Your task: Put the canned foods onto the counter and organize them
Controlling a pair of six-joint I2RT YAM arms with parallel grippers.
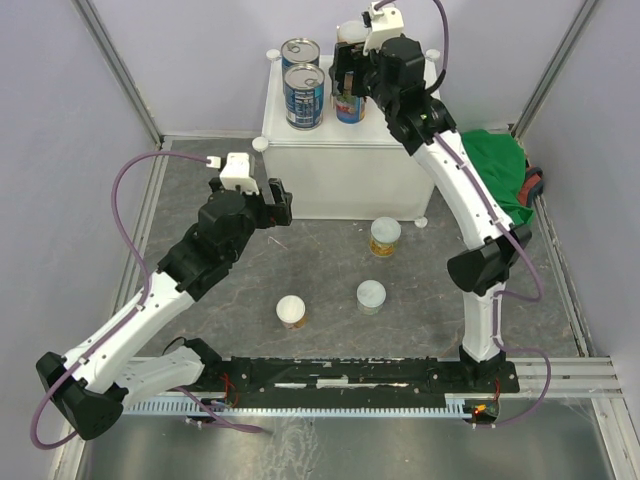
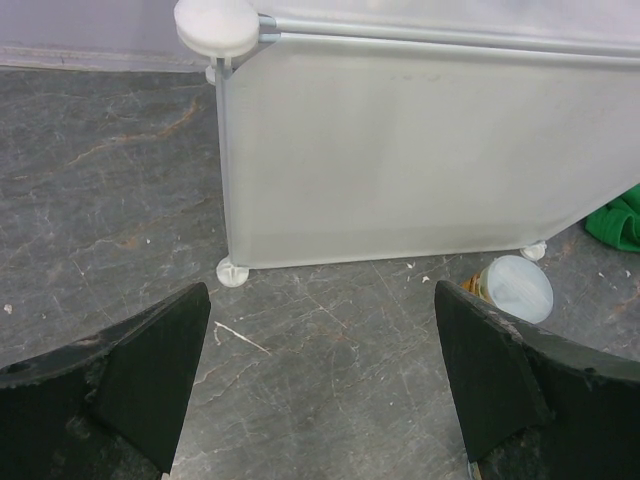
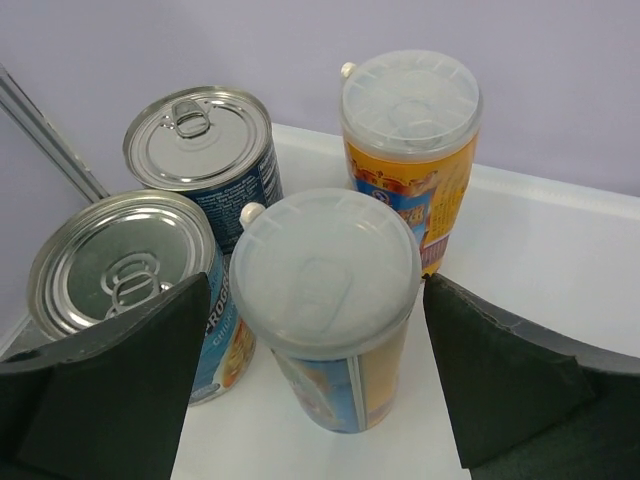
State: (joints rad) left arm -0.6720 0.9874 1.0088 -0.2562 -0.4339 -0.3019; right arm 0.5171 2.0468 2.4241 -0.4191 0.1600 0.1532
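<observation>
Counts four cans upright on the counter [image 1: 340,170], toward its far left. Puts the near blue can [image 3: 125,265] and the far blue can [image 3: 200,140], both with pull-tab tops, at the left, one behind the other. Places a lidded can [image 3: 325,290] with a blue and yellow label just right of them, and a yellow can [image 3: 410,150] with the same pale lid just beyond it. Finds the right gripper [image 3: 315,330] above the counter, jaws apart, one finger either side of the lidded can; cannot tell whether either finger touches it. Finds the left gripper [image 2: 320,340] high over the grey floor, near the counter's near wall, jaws wide apart on nothing. Counts three more cans upright on the floor, well apart: one [image 1: 385,238] near the counter's near right foot, two others [image 1: 371,296] [image 1: 292,311] nearer the arm bases. Notes a green cloth [image 1: 495,170] right of the counter.
</observation>
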